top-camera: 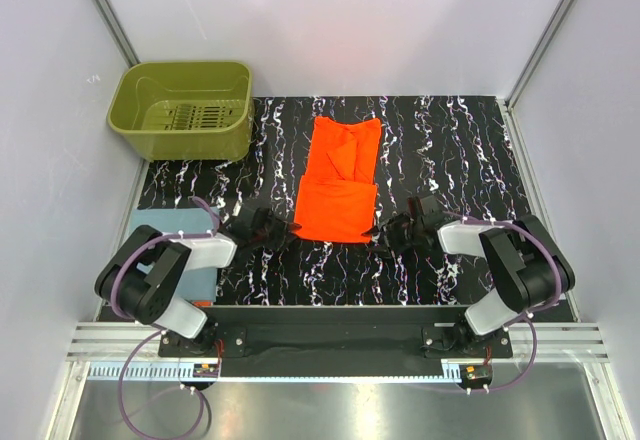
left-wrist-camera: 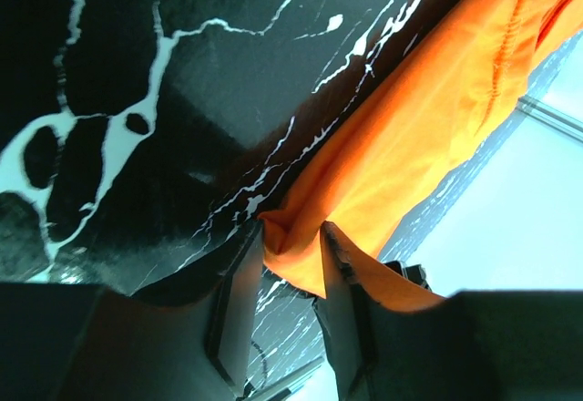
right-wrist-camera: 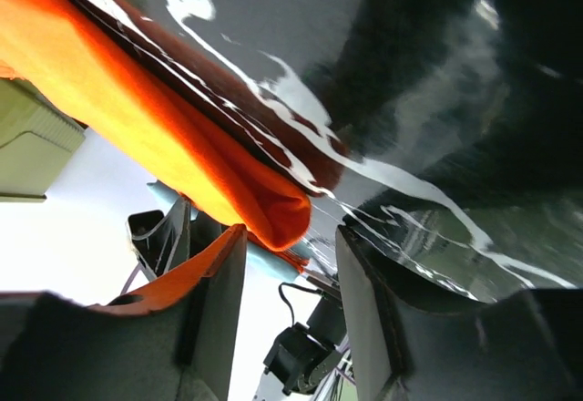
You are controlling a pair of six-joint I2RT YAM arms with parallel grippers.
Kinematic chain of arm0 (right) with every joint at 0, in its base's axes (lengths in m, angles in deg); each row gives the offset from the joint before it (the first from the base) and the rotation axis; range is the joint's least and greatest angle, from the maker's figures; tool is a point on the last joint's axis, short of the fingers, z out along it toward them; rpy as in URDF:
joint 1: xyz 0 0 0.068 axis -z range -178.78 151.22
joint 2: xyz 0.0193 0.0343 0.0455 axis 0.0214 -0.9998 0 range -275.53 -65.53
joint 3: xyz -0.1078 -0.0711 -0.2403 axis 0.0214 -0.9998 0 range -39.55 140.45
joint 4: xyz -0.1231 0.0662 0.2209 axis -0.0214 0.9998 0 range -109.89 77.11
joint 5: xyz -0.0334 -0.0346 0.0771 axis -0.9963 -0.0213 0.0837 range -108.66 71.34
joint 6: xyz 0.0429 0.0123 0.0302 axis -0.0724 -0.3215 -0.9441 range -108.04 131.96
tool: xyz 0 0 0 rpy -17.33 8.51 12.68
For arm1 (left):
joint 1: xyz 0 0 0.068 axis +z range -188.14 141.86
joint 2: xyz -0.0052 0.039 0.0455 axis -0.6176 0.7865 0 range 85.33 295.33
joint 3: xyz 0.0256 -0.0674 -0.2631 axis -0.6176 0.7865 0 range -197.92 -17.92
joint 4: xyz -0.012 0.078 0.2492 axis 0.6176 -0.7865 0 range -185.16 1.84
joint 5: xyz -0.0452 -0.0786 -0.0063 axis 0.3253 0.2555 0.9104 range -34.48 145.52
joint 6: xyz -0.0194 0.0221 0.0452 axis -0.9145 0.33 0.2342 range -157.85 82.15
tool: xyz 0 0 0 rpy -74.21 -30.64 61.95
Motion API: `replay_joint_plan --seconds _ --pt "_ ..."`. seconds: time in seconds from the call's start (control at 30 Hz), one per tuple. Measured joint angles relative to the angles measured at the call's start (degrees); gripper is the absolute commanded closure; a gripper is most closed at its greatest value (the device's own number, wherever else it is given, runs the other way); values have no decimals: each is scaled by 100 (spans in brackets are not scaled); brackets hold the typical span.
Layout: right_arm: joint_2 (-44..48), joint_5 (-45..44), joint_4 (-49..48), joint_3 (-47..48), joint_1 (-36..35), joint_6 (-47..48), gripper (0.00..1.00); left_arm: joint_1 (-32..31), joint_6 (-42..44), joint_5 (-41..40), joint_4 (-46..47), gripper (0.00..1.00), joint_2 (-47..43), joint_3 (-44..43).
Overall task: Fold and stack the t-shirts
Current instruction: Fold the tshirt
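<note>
The orange t-shirt (top-camera: 338, 175) lies partly folded in the middle of the black marbled table (top-camera: 450, 150), its near half doubled over. My left gripper (top-camera: 283, 232) is at its near left corner. In the left wrist view that corner (left-wrist-camera: 293, 248) sits bunched between the tips of the left gripper (left-wrist-camera: 291, 232), whose jaws still stand apart. My right gripper (top-camera: 388, 230) is at the near right corner. The right gripper (right-wrist-camera: 290, 232) is open around the folded edge (right-wrist-camera: 273, 210), with cloth over one finger (right-wrist-camera: 214, 273). A blue-grey folded t-shirt (top-camera: 205, 285) lies under the left arm.
An olive-green basket (top-camera: 185, 110) stands at the back left corner. Pale walls with metal posts enclose the table on three sides. The arm bases and a rail run along the near edge.
</note>
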Motion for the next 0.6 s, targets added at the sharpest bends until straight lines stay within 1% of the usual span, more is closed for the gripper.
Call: replay_joint_plan --seconds 0.07,0.1,0.2,0.23,0.27,0.3,0.4,0.47,0.6 --pt "-70 -13 -83 33 -11 2 51 2 0 31 81 70 55 0" --pt "-129 -26 -118 79 -13 13 53 2 2 44 103 72 81 2" --pt "-267 -79 -219 170 -28 57 63 2 35 59 98 80 107 9" --pt "-293 -122 -243 177 -33 92 83 2 55 66 98 92 109 15" --pt "-304 -155 -262 177 -33 170 95 4 57 68 98 100 109 20" --pt "-326 -249 -254 175 -46 240 100 11 94 85 136 100 107 39" --pt "-330 -256 -205 197 -39 459 100 39 221 173 223 100 74 107" --pt "-262 -269 44 278 -42 772 100 44 315 225 205 100 -55 212" --pt "258 -310 680 138 -48 1305 100 -118 450 345 -4 100 -658 638"
